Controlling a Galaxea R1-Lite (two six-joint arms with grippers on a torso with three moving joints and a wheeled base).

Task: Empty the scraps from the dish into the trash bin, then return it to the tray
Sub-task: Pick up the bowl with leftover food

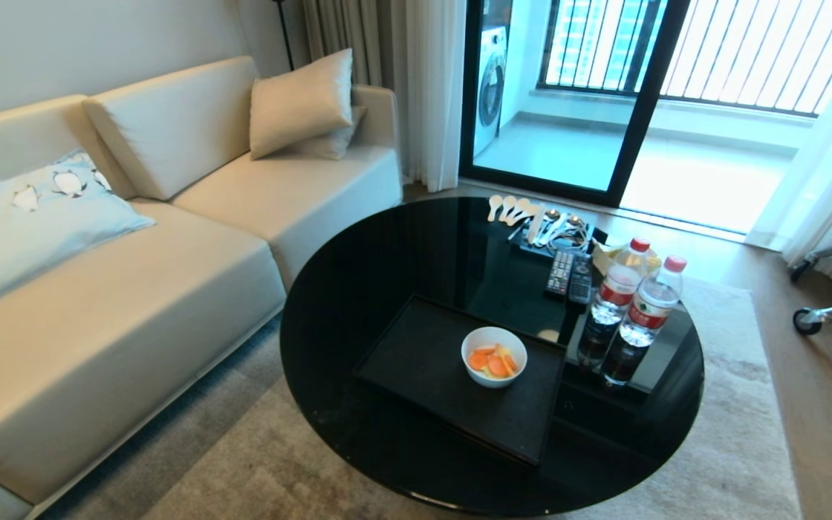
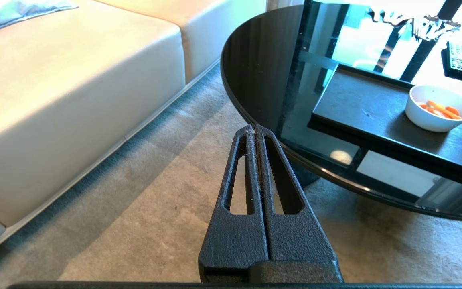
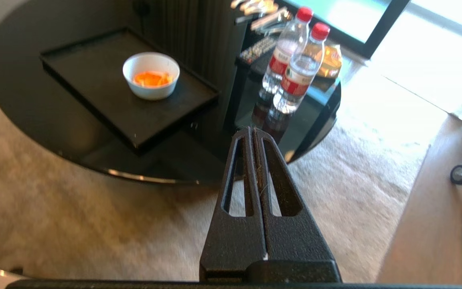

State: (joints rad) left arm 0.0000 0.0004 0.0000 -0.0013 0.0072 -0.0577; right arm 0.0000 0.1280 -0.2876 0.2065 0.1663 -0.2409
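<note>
The small white dish [image 1: 494, 356] stands upright on the black tray [image 1: 423, 361], on the tray's far right part. In it lie the scraps [image 1: 492, 360], orange carrot slices and pale bits. The dish [image 3: 151, 75] on the tray [image 3: 94, 80] also shows in the right wrist view, and the dish [image 2: 439, 107] in the left wrist view. My right gripper [image 3: 252, 129] is shut and empty, over the carpet short of the table's near edge. My left gripper [image 2: 254, 127] is shut and empty, beside the table's rim above the carpet. Neither arm shows in the head view. The trash bin is out of view.
The tray lies on a glossy round black table [image 1: 358, 289]. Two water bottles [image 1: 629, 310], remote controls [image 1: 569, 274] and a holder with spoons [image 1: 531, 217] stand behind and right of the tray. A beige sofa [image 1: 134, 253] is on the left, chair castors [image 1: 809, 318] at right.
</note>
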